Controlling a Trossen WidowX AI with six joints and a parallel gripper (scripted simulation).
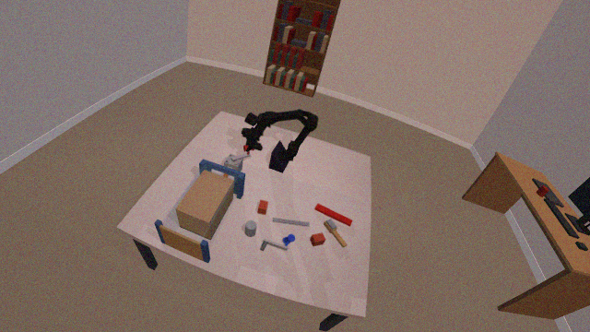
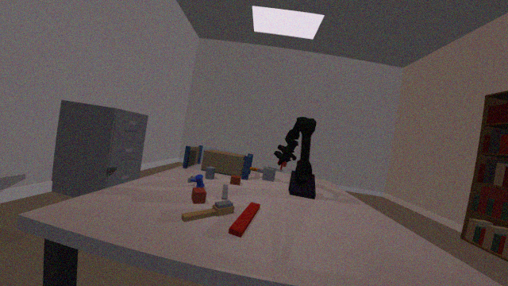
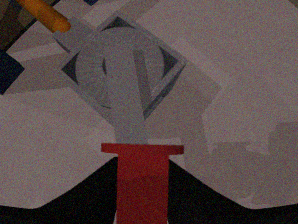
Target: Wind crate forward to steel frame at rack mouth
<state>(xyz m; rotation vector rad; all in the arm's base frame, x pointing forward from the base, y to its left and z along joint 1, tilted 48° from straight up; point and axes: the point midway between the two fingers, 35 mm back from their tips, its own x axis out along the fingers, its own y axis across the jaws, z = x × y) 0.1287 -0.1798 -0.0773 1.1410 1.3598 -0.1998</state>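
My gripper (image 1: 247, 148) (image 2: 282, 164) (image 3: 140, 164) is shut on the winch handle's red grip, which stands upright between the black fingers. The handle's grey arm (image 1: 241, 158) (image 3: 126, 107) runs from the grip across the top of the winch (image 1: 232, 164) (image 2: 269, 174) (image 3: 89, 82), seated over its round top. The key end is hidden. An orange strap (image 2: 254, 169) (image 3: 47, 14) leads from the winch to the crate. The tan crate (image 1: 203, 198) (image 2: 223, 163) looks flat, its front close to the blue-posted frame (image 1: 239, 184) (image 2: 245, 168); any gap there cannot be told.
Behind the crate is a tan board (image 1: 182, 242) between blue posts. On the bench lie red blocks (image 1: 263, 207) (image 1: 317, 239), a grey cylinder (image 1: 250, 229), a grey bar (image 1: 290, 221), a grey cranked tool (image 1: 277, 244), a blue piece (image 1: 289, 239), a hammer (image 1: 337, 234) and a red bar (image 1: 333, 215).
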